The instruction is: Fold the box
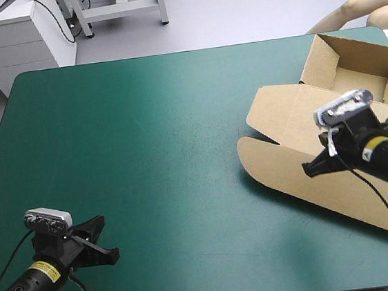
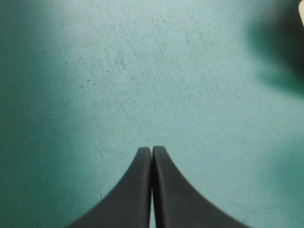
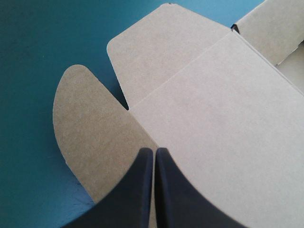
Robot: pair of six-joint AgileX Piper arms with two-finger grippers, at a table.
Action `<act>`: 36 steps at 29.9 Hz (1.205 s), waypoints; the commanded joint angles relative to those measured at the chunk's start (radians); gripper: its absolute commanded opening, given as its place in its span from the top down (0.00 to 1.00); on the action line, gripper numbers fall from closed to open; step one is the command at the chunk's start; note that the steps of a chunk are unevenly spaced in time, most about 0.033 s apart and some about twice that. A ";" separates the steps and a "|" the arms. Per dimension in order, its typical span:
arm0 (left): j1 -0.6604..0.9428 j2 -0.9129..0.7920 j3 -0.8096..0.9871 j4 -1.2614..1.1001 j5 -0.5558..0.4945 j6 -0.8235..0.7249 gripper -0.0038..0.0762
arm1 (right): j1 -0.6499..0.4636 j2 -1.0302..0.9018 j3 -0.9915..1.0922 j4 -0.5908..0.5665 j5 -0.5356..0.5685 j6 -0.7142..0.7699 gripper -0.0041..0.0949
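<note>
High view, entry one: where did the box (image 1: pixel 285 125) lie?
— At the right side of the tabletop (image 1: pixel 144 137). The tray part, walls raised, stood at the far right corner. The lid lay flat, spread from the tray toward the near edge and the middle, and the board ran on to the right edge.

Entry two: its long axis?
— Slanted. The lid's free edge ran from mid-table on the far side down toward the near right. A rounded flap (image 3: pixel 90 128) stuck out on the side facing the middle of the table.

Entry three: the right gripper (image 3: pixel 155 152)?
— It hung over the lid, by the crease where the rounded flap joined the lid. Both fingers met in a point with no board seen between them, so it held nothing. The brown sheet lay under and ahead of the tips, and the tray was farther ahead.

Entry four: the left gripper (image 2: pixel 152 151)?
— It was at the near left corner, pinched together and empty, over bare teal-green cover. The box was well apart from it, across the table.

Entry five: which arm was nearer?
— The right one, plainly. By my judgement the next fold fell to it, on the flap or the lid below its tips. The left would have had to cross the table first.
</note>
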 commanded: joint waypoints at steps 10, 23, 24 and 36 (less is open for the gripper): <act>-0.003 -0.028 -0.025 -0.025 -0.131 0.072 0.96 | 0.000 -0.480 0.400 -0.010 -0.193 0.062 0.96; -0.003 -0.247 -0.025 -0.031 -0.010 0.088 0.96 | 0.000 -0.656 0.538 -0.071 -0.222 0.129 0.96; -0.003 -0.255 -0.025 -0.031 0.001 0.090 0.96 | 0.000 -0.656 0.538 -0.071 -0.219 0.129 0.96; -0.003 -0.296 0.014 -0.012 0.050 0.090 0.96 | 0.000 -0.658 0.634 -0.055 -0.221 0.132 0.96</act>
